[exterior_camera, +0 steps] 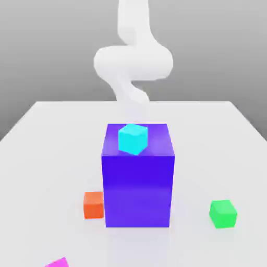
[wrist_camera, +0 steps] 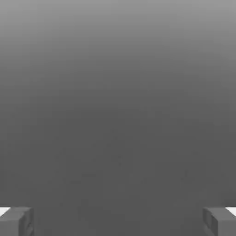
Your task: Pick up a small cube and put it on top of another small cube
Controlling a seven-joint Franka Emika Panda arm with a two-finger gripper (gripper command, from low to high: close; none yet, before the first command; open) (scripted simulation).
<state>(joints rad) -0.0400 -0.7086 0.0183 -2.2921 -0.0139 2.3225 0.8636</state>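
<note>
While the arm (exterior_camera: 133,62) rises pale and blurred behind the big blue-violet block (exterior_camera: 137,180), nothing of the task looks begun. The hand view shows two grey fingertips (wrist_camera: 16,222) at opposite edges with bare grey ground between them, so the jaws stand spread wide and pinch nothing.

The small magenta cube (exterior_camera: 57,262) lies on the white desk (exterior_camera: 47,141) at the near edge of the exterior view, toward that view's left, partly cut off by the frame. It sits well apart from the arm and from the other cubes, with the big block between it and the arm.

An orange cube (exterior_camera: 94,204) rests on the desk just beside the big block's lower corner on the exterior view's left; whether the two touch cannot be told. A green cube (exterior_camera: 223,213) sits on the desk toward the exterior view's right, apart from the block. A cyan cube (exterior_camera: 132,138) stands on top of the big block, near its front edge.

As a judgement, every step is left to do: the arm has to reach past the block to the magenta cube, close on it, lift it, carry it to another small cube, and set it down squarely on top. Which cube is meant as the base cannot be read from the scene.
</note>
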